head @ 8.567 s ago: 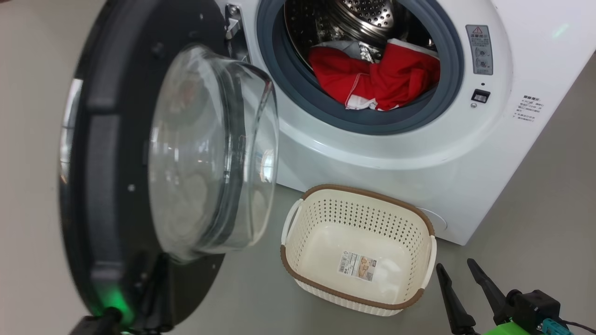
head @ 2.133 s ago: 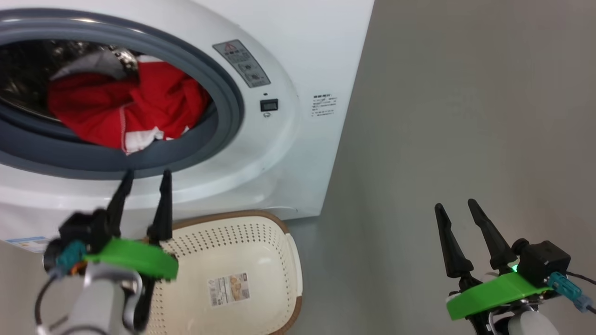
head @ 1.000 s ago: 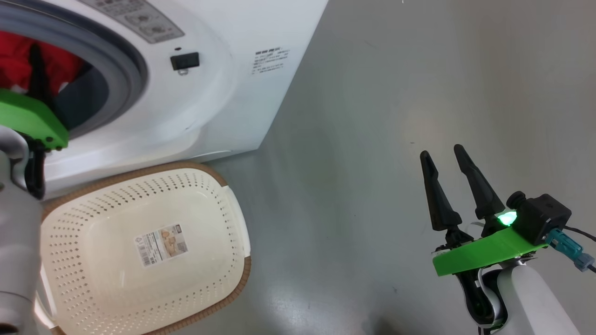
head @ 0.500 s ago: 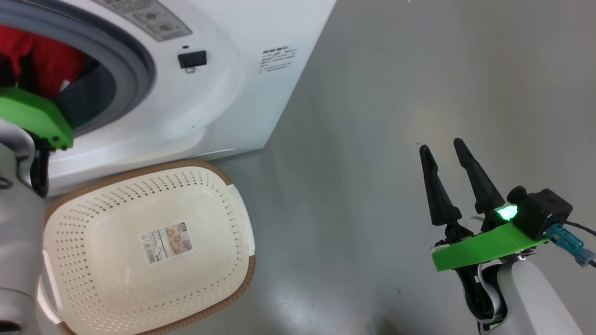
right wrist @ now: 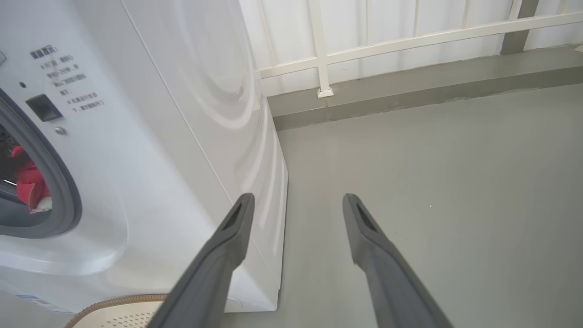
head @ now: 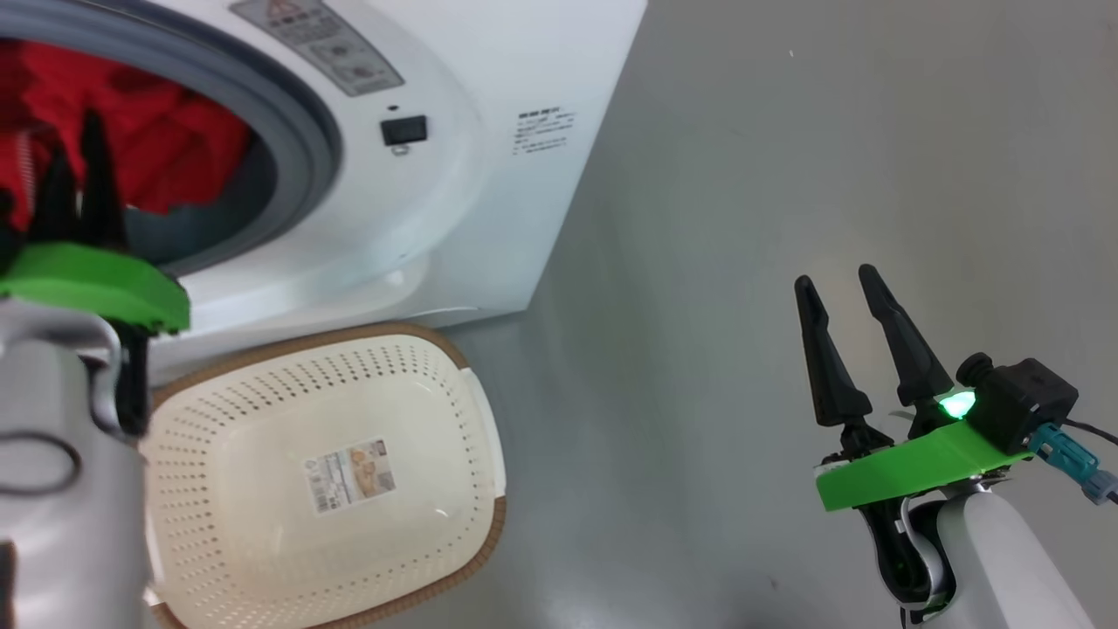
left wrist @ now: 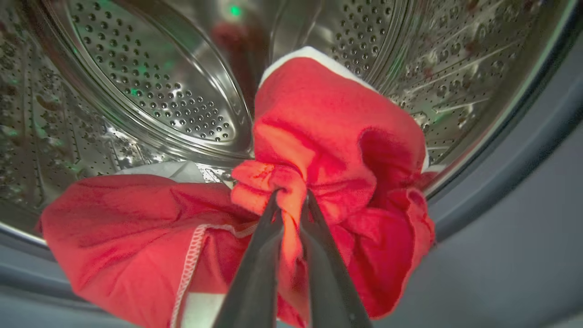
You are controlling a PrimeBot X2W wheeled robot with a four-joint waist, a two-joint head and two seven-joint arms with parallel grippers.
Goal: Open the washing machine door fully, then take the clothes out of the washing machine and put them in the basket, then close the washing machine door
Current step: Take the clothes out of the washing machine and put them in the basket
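Note:
The red clothes (left wrist: 328, 136) lie bunched at the front of the washing machine's (head: 489, 79) steel drum (left wrist: 155, 86). My left gripper (left wrist: 291, 198) is shut on a fold of the red fabric, which is squeezed between its two fingers. From the head, my left gripper (head: 74, 135) points up into the round opening against the clothes (head: 166, 131). The cream basket (head: 419, 411) stands empty on the floor just below the opening. My right gripper (head: 843, 279) hangs open over bare floor to the right, holding nothing. The washing machine door is out of view.
A grey rubber ring (head: 301, 148) lines the opening. The right wrist view shows my open right gripper (right wrist: 296, 200), the machine's white side (right wrist: 182, 114), the basket rim (right wrist: 118, 301) and a white railing (right wrist: 319, 50) on a low kerb. Grey floor (head: 742, 218) stretches to the right.
My left gripper has shut on the red clothes inside the drum. The head camera has shifted, so the machine and basket sit further left than at first. My right arm has risen.

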